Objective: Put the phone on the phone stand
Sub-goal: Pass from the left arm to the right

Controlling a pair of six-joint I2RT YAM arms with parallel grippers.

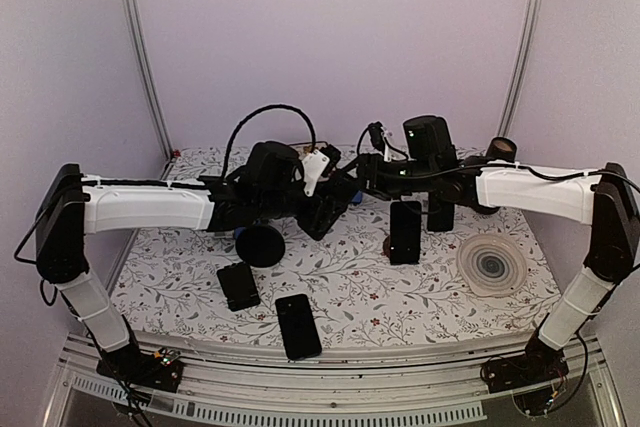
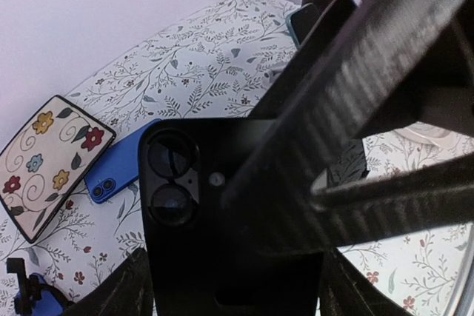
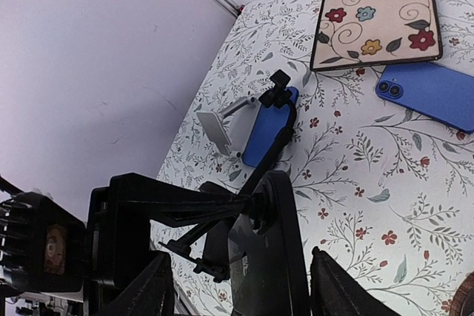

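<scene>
**tablewatcher:** Where's the phone on your feed right now?

**yam_op:** Going left to right on my overhead cam: there's a black disc [image 1: 260,245], then a short dark phone [image 1: 238,285] and a longer dark phone [image 1: 298,325] lying flat near the front edge of the table [image 1: 450,307]. Just behind those, my left gripper [image 1: 322,215] is clamped on the black phone [image 2: 192,257]. The fingers are pressed to both long edges and the twin lenses face my wrist cam. It's held above the middle of the table. Past it on that wrist cam I can see a floral card [image 2: 52,160] with a blue phone [image 2: 122,168] just beside it.

**tablewatcher:** And the right side?

**yam_op:** An upright dark slab [image 1: 405,232] stands right of centre, and my right gripper [image 3: 244,290] has a finger on either side of the black phone my left one is holding. I honestly can't tell if it's pinching or just straddling. A grey swirl disc [image 1: 492,265] lies flat further right.
</scene>
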